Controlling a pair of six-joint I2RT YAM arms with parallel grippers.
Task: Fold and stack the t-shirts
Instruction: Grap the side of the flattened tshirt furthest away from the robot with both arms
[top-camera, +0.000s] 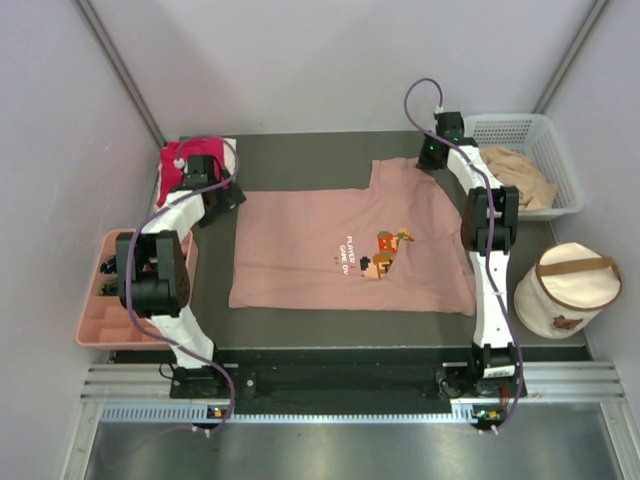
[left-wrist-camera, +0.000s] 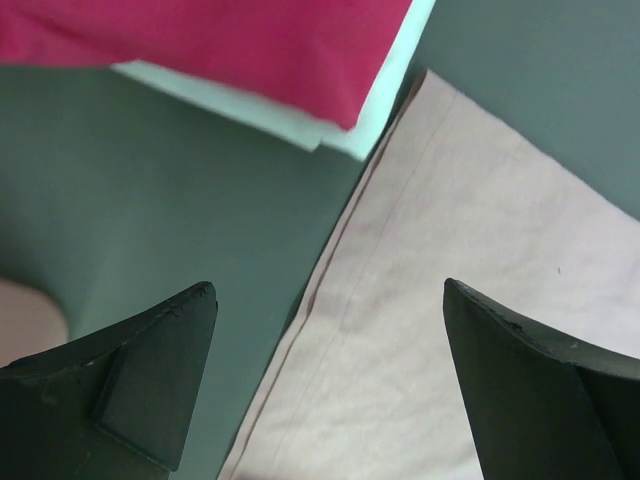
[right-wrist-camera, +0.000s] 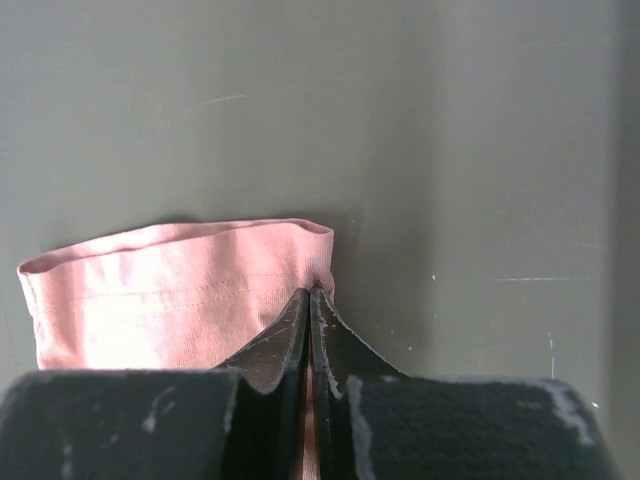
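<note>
The pink t-shirt (top-camera: 320, 240) lies flat on the surface (top-camera: 300, 165): right tool (right-wrist-camera: 310, 292) pinched shut on its far-right hem, left tool (left-wrist-camera: 328, 288) wide open and empty above its far-left edge, which it should probably grasp first so both corners lift evenly.

White mesh basket (top-camera: 505, 120) far right, round cream bag (top-camera: 565, 290) nearer, pink tray (top-camera: 92, 315) left, perhaps compartmented.

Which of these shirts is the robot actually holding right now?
The dusty-pink shirt spread flat: the right gripper is pinched shut on its edge. The red shirt at far left and the tan shirt in the basket are not gripped.
</note>
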